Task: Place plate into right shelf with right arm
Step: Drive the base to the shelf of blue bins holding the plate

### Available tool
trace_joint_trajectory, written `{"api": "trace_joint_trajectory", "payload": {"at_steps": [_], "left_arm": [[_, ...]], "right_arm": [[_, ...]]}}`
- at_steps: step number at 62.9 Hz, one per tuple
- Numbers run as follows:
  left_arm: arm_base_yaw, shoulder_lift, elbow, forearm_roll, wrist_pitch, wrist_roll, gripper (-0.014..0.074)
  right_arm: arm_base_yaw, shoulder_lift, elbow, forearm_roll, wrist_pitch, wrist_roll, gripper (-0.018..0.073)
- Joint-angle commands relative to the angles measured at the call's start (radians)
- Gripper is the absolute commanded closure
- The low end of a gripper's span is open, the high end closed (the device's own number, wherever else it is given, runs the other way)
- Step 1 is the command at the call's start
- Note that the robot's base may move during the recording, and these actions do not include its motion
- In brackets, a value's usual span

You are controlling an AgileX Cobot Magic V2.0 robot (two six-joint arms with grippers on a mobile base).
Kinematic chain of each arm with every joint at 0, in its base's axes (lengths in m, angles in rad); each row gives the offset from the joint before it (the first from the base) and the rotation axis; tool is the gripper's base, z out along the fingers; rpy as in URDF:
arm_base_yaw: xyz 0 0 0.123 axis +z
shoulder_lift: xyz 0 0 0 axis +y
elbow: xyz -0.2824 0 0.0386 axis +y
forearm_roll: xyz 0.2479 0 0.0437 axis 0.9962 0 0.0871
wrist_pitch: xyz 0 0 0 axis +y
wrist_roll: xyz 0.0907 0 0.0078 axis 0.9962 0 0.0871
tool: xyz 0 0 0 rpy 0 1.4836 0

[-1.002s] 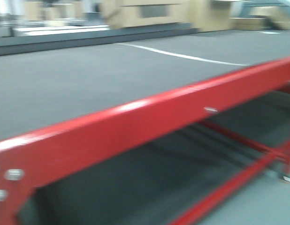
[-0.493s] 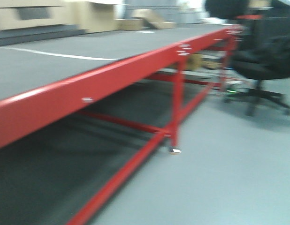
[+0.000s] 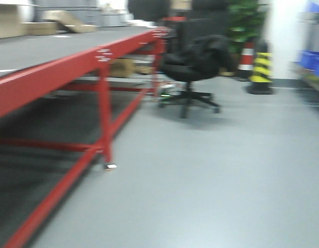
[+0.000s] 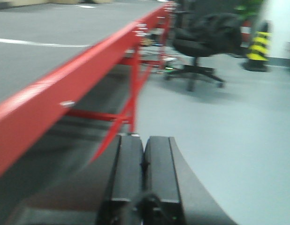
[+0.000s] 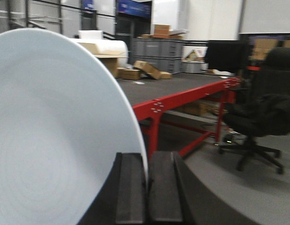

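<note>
Right gripper was clenched on the plate, with the rim pinched between its two black fingers. The plate stood on edge in the air and filled the left of the right wrist view. It was on the near side of the red-framed tabletop, touching nothing but the gripper, and not yet on the right shelf.

Left gripper was clenched on nothing, fingers pressed together. It hung over the grey floor, just beside the tabletop's long red rail.

Relative to the tabletop:
- Cardboard boxes lay on its grey top, toward the far side.
- A black office chair with dark cloth heaped on it stood on the floor past its far corner.
- A yellow-black bollard stood beyond the chair, further from the tabletop.
- The right shelf sat well apart across the open floor, at the right edge of the front view. It was only a blur with blue bins, so no detail could be told.

All three views were motion-blurred.
</note>
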Motion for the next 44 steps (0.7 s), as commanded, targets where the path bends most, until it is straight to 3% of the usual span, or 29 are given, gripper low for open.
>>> {"api": "trace_joint_trajectory", "payload": {"at_steps": [1, 44], "left_arm": [[-0.009, -0.007, 0.008, -0.006, -0.088, -0.003, 0.0643], [-0.009, -0.007, 0.008, -0.006, -0.088, -0.003, 0.0643]], "right_arm": [[-0.004, 0.009, -0.028, 0.019, -0.084, -0.003, 0.0504], [-0.004, 0.006, -0.028, 0.019, -0.075, -0.003, 0.0504]]}}
